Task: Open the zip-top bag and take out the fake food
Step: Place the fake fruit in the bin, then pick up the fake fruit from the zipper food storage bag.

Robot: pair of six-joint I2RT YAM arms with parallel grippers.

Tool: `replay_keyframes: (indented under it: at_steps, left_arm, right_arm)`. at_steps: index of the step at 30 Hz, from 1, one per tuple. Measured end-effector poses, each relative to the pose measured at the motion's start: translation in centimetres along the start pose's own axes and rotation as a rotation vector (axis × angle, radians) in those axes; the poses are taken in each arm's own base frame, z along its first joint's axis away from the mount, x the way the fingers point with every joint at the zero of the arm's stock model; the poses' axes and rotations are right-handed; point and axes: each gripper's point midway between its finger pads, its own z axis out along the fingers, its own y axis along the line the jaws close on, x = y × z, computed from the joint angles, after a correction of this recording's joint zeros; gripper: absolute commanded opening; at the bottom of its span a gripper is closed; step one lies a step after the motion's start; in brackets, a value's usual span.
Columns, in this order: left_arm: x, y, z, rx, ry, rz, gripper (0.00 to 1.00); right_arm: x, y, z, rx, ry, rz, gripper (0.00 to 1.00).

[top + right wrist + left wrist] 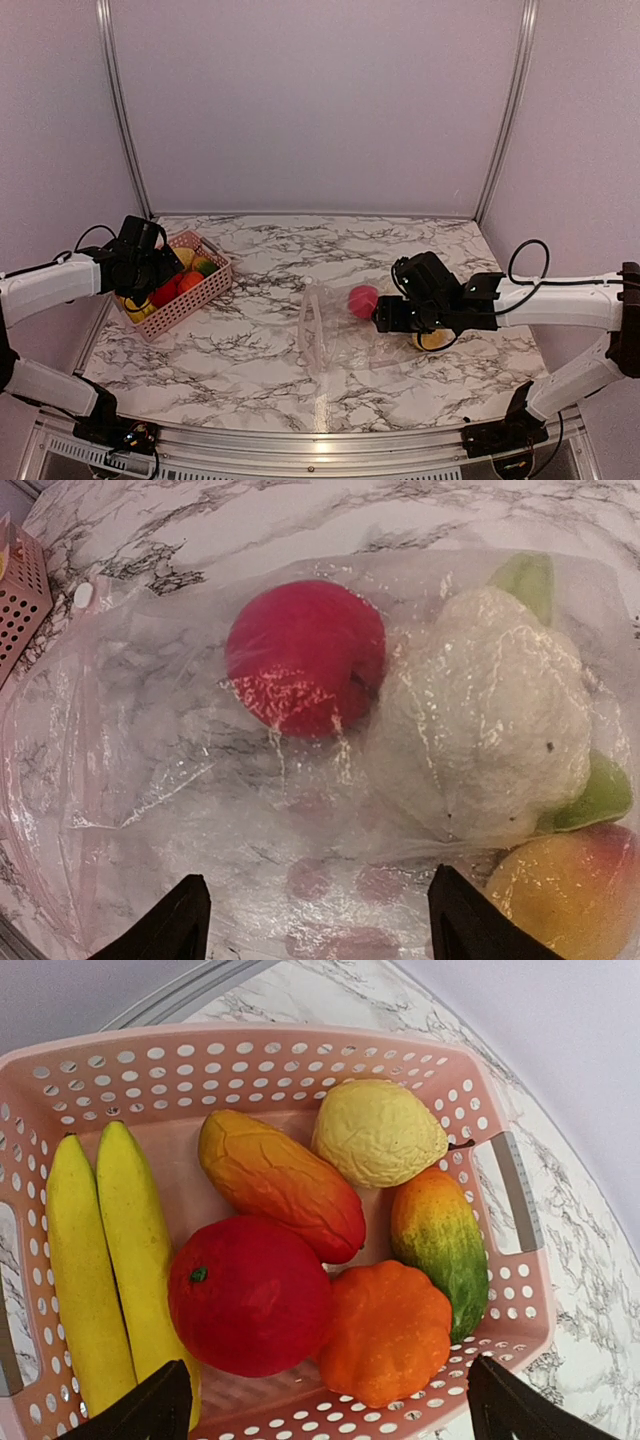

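**A:** Looking at the left gripper, how are its fingers standing?

**B:** They are standing wide apart, gripping nothing. It is hanging over the pink perforated plastic basket at 9 o'clock on the white marble-patterned table.

**A:** What is lying in there?

**B:** Two yellow plastic bananas are lying at 9 o'clock and a red round fruit at 6. An orange ribbed pumpkin is touching it at 5. An orange-red mango is sitting in the middle, a pale yellow lemon at 1 and a green-and-orange piece at 3.

**A:** And the large clear crinkly plastic zip-top bag?

**B:** It is lying near the table's middle, toward 4 o'clock, well apart from the basket. The right gripper is hovering just over it, fingers partly open, clamping nothing.

**A:** Is fake food sitting inside?

**B:** Yes. In the right wrist view a deep pink ball-shaped fruit is lying at 11 o'clock, and a white knobbly cauliflower with green leaves is touching it at 3. A yellow-orange peach is lying at 5, though whether it is inside the film I cannot tell.
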Motion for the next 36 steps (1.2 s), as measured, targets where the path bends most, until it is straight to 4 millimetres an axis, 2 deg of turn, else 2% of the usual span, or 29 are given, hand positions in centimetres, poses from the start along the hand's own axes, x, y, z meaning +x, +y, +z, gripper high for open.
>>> replay_keyframes:
  at_steps: [8, 12, 15, 20, 27, 33, 36]
  left_arm:
    - [-1.9, -1.5, -2.6, 0.064, -0.05, 0.013, 0.99]
    - [-1.4, -2.6, -3.2, 0.09, -0.042, 0.046, 0.99]
    - [-0.1, -4.6, -3.8, 0.136, -0.018, 0.097, 0.99]
    - [4.2, -8.3, -4.2, 0.208, 0.06, 0.204, 0.99]
    - [12.7, -11.9, -3.1, 0.263, 0.218, 0.347, 0.99]
    - [19.6, -16.0, -3.6, 0.345, 0.33, 0.448, 0.98]
    - [22.3, -18.2, -4.1, 0.39, 0.369, 0.48, 0.97]
  right_arm:
    - [-0.3, 0.1, -0.1, 0.002, -0.006, 0.0, 0.74]
    - [-0.3, -0.1, -0.1, 0.011, -0.009, -0.002, 0.74]
    - [-0.7, -0.3, -0.3, 0.021, -0.017, 0.0, 0.74]
    - [-1.6, -1.0, -0.7, 0.037, -0.039, 0.009, 0.74]
    - [-2.9, -2.1, -1.2, 0.063, -0.064, 0.023, 0.65]
    - [-5.7, -2.3, -1.1, 0.06, -0.097, 0.037, 0.61]
    - [-7.1, -2.4, -0.6, 0.063, -0.111, 0.043, 0.6]
